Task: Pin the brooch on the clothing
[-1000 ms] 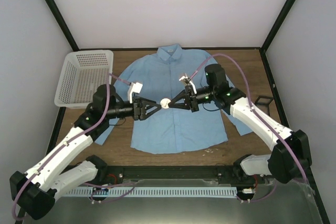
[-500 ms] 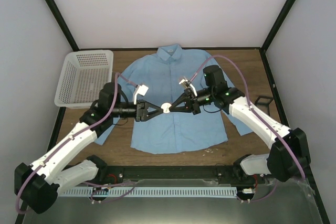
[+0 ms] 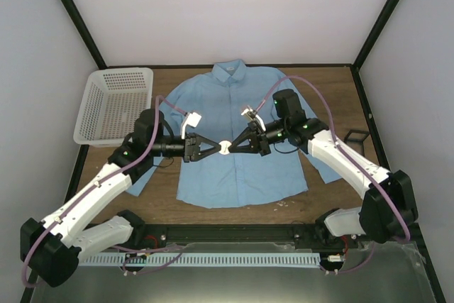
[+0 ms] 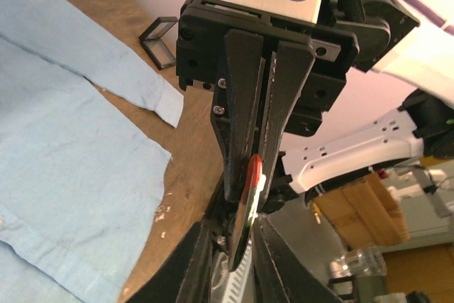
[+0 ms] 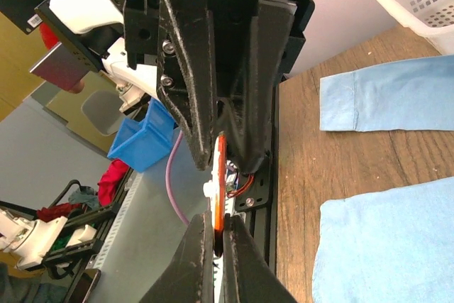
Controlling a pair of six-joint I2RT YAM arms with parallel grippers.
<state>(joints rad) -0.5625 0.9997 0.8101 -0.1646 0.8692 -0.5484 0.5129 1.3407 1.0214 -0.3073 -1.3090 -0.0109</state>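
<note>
Clamped tight with the right gripper (image 5: 220, 232) on the brooch (image 5: 220, 168), pinching the orange-red disc edge-on, pale backing just showing beside the fingers. Meeting it nose to nose from the other side with the left gripper (image 4: 240, 238), narrowed to a slim gap on either side of the same disc; can't tell from here whether actually pressing on it. Holding the brooch up off the cloth, over the button line at mid-chest of the light blue shirt (image 3: 234, 104). Spread flat on the table (image 3: 333, 90) underneath, collar to the far edge, hem toward the near edge, sleeves angled out and down under both arms. Off to the right, past the cuff, a small black frame box (image 3: 355, 135) on bare wood, well apart from the grippers. Far left, a white mesh basket (image 3: 117, 101) near the shirt's shoulder, hanging partly past the table's left edge. Open wood right of the shirt and a thin strip along the near edge; dark frame posts closing in both sides.
</note>
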